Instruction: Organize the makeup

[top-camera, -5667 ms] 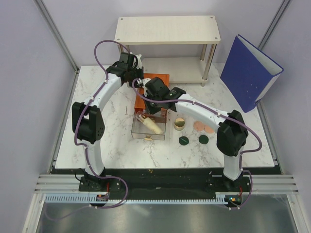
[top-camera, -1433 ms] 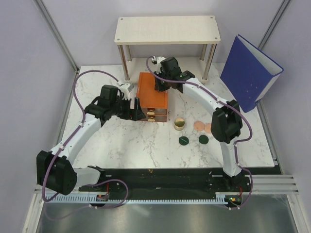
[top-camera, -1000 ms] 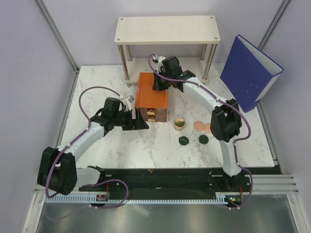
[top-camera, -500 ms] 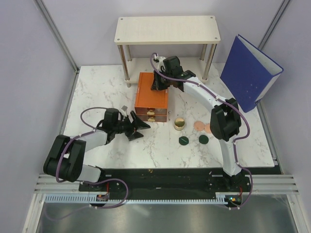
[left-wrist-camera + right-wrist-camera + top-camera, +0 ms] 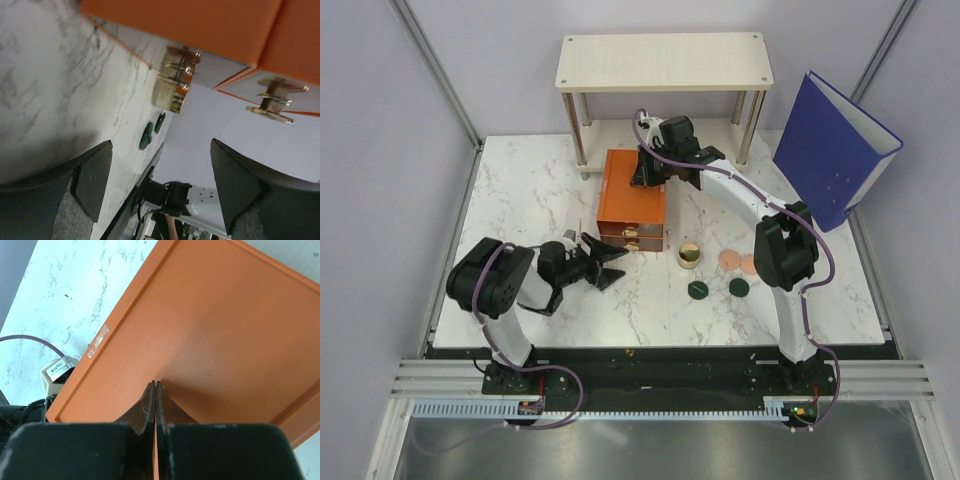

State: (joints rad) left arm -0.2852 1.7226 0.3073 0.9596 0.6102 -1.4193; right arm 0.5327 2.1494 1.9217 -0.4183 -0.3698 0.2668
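On table [image 5: 520, 190], 2 dark green discs [image 5: 697, 290] [image 5: 739, 287]

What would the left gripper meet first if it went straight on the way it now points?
Probably the round gold compact. The open left gripper points along the front of the orange drawer box, so it might graze the drawer knobs first; depth is unclear.

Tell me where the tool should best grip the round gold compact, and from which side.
Probably from above, closing on its curved side wall: the round gold compact sits flat, low and wide, with free space around it.
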